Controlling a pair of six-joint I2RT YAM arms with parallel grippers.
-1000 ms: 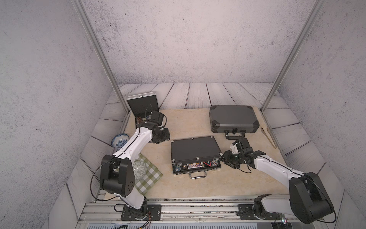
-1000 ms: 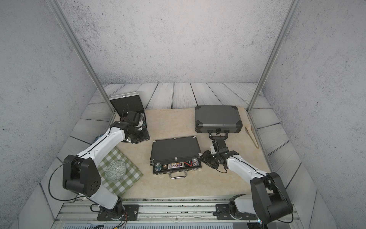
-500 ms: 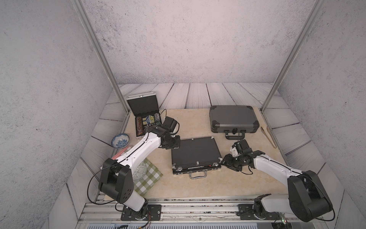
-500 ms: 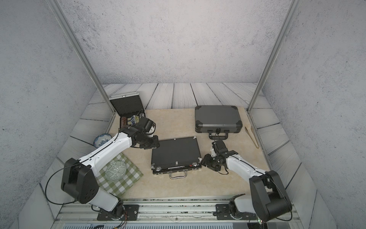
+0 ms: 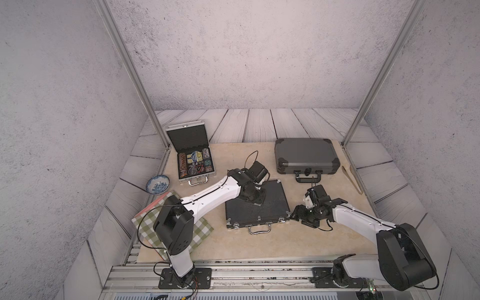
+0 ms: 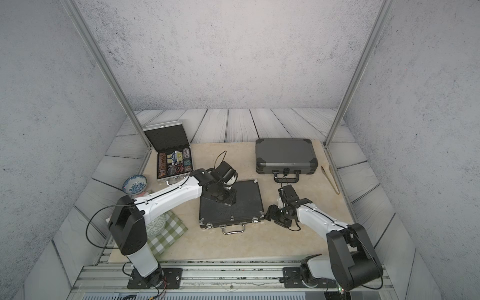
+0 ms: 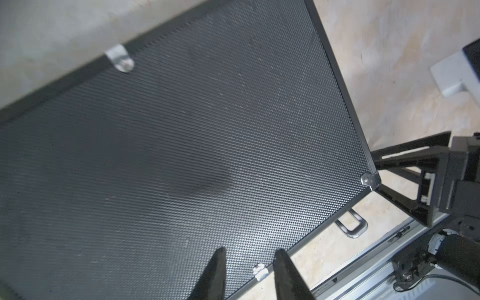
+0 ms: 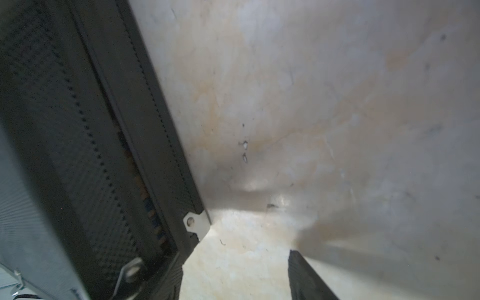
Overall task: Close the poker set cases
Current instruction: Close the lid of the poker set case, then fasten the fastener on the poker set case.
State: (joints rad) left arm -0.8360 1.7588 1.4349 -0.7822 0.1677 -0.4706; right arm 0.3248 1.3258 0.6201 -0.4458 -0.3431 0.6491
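**A:** Where's the flat case (image 5: pixel 270 207)?

**B:** It's lying mid-mat (image 5: pixel 259 249), handle facing near, lid down. In the right wrist view a thin dark seam is running along its side (image 8: pixel 78 130), so I can't tell whether it's fully seated.

**A:** Left arm?

**B:** The left gripper (image 5: pixel 254 198) is moving over the middle of the lid, tips pointing down at it. The jaws are standing slightly apart and holding nothing. In the left wrist view the lid's front edge and a metal clasp are showing in the gap (image 7: pixel 250 249).

**A:** Right?

**B:** The right gripper (image 5: pixel 296 214) is lying low on the mat at the case's near-right corner. The jaws are gaping wide with bare mat between them (image 8: pixel 233 259). One finger (image 8: pixel 166 283) is sitting just beside the corner, and I can't tell if it's touching.

**A:** The other cases?

**B:** The small case (image 5: pixel 187 136) is sitting far left with its lid standing open and chips (image 5: pixel 194 161) showing. The grey case (image 5: pixel 306 154) is sitting far right, shut, handle facing near.

**A:** Clutter?

**B:** A bowl (image 5: pixel 157 184) is sitting off the mat's left edge, near the small case. A cloth (image 5: pixel 202 228) is lying near-left under the left arm. Tongs (image 5: pixel 353 179) are lying along the right edge.
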